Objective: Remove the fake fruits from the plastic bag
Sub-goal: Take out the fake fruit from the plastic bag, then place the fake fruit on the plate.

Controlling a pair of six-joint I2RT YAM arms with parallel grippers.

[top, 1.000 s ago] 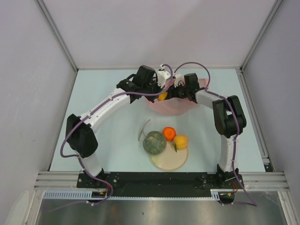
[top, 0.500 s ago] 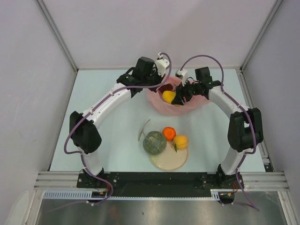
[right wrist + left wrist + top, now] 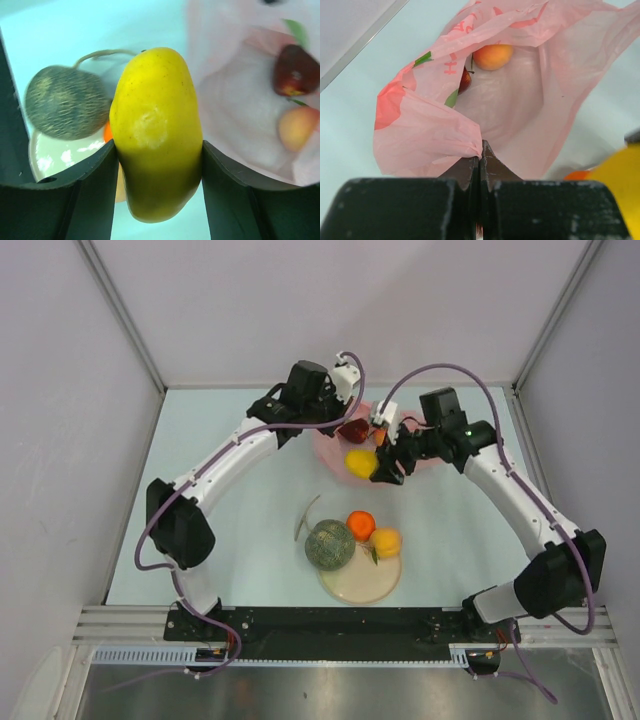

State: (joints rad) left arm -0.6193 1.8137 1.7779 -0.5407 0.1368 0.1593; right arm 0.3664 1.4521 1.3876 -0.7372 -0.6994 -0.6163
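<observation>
Yellow oblong fruit (image 3: 156,135) clamped in right gripper (image 3: 385,468), long axis along its fingers (left gripper (image 3: 480,155) pinches the plastic bag (image 3: 520,115) rim).

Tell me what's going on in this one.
The left gripper is shut on the edge of the pink bag, holding its mouth up off the table. The right gripper grips a yellow fruit at the bag's near edge. A peach and a dark red fruit lie inside the bag. A melon, an orange and another round fruit sit at the plate.
</observation>
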